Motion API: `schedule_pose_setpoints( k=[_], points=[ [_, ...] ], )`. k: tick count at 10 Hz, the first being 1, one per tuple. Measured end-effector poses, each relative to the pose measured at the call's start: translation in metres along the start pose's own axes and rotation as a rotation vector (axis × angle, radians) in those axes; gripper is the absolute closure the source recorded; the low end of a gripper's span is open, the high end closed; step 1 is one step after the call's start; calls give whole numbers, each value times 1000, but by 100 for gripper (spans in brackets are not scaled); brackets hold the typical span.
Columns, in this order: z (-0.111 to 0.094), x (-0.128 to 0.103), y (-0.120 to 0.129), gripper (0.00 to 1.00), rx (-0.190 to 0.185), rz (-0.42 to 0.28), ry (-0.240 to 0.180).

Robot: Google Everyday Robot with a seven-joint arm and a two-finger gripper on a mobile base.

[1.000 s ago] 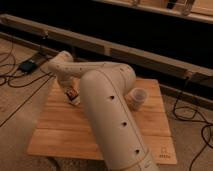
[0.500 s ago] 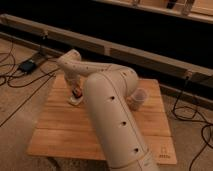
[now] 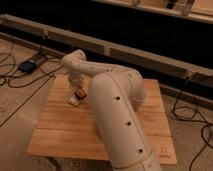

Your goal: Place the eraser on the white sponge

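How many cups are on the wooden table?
1. The white cup stands near the table's far right side, partly behind the arm. The arm may hide others. The tool is at the far left, over the eraser.

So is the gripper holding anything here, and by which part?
The gripper sits low over the table's far left, with the eraser at its tip above the white sponge. Whether it is gripped, and where, cannot be told.

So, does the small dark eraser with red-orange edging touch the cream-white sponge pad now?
Cannot tell. In the camera view the eraser sits tilted just above the white sponge, under the gripper; no gap or contact shows plainly.
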Motion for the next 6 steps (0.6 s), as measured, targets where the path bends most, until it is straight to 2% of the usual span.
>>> schedule_pose_setpoints(
  k=[1,3,5,6],
  points=[
    [0,5,2,50,-11,-9,5],
    [-1,14,7,28,-37,-30,12],
    [-2,16,11,20,-46,-36,8],
    [-4,13,13,20,-49,-34,1]
  ],
)
